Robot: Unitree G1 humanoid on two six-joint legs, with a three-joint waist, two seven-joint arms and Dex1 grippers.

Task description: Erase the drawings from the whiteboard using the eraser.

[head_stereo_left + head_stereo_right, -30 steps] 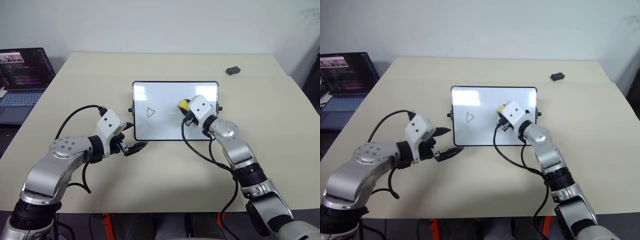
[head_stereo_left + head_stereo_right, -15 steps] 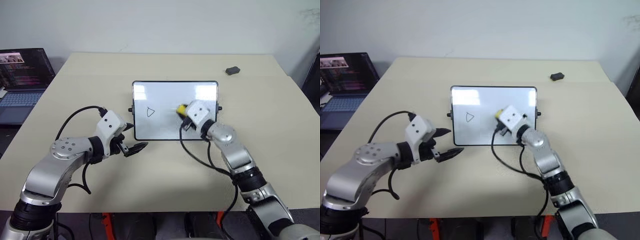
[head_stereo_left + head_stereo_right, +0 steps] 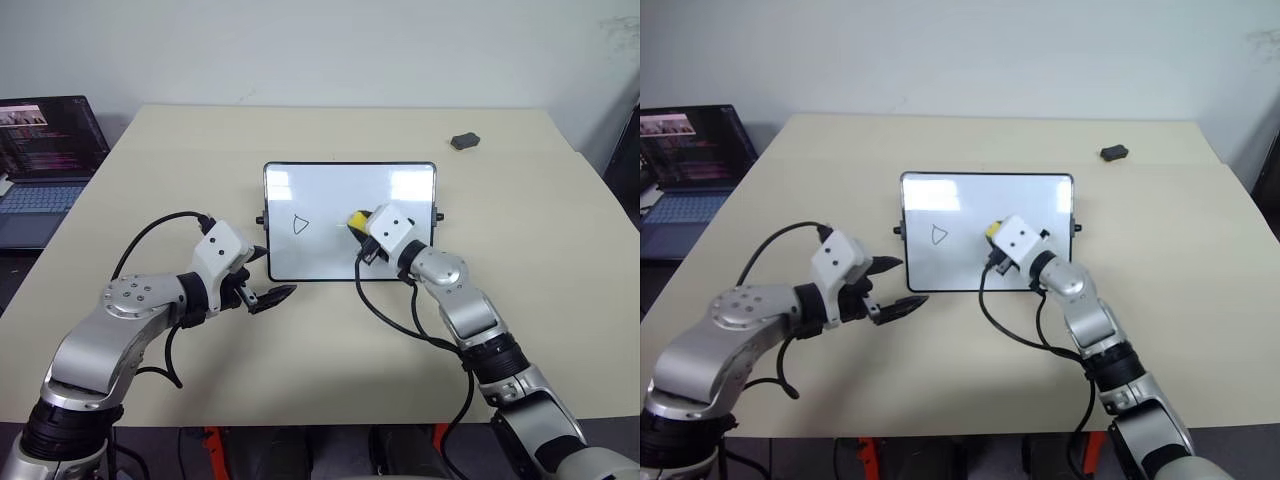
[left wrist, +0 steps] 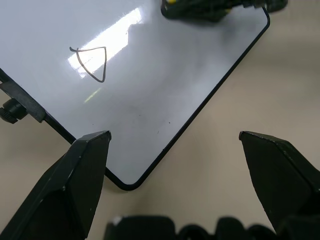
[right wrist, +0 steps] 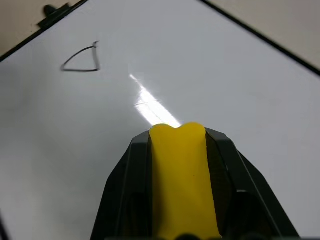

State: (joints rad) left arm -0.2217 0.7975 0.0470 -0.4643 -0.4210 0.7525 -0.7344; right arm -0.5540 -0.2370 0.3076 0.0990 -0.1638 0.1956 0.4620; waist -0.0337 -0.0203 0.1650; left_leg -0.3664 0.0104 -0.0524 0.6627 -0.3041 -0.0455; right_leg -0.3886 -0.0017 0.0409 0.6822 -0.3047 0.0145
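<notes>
I see the whiteboard (image 3: 350, 221) lying flat at the middle of the table (image 3: 330, 340), and the only mark I can make out on it is one small triangle (image 3: 301, 224), sitting toward nine o'clock from the board's centre. My right gripper (image 3: 357, 226) is over the middle of the board, its two black fingers (image 5: 129, 185) pressed against the sides of the yellow eraser (image 3: 356, 219), so it is pinching that block. In the right wrist view the eraser's front end pokes out between the fingers just above the glossy surface, with the triangle off toward ten o'clock, well apart from it; whether the eraser's underside actually touches the board I cannot tell, because the gripper body hides it from the head camera. My left gripper (image 3: 268, 296) hangs beside the board's corner at about seven o'clock, spread wide with nothing between the fingers; in the left wrist view that rounded corner lies between them. A small dark grey object (image 3: 465, 141) rests near the table's far edge at about one o'clock, too small to identify. A laptop (image 3: 45, 160) stands off the table at ten o'clock, cut off by the picture's edge.
</notes>
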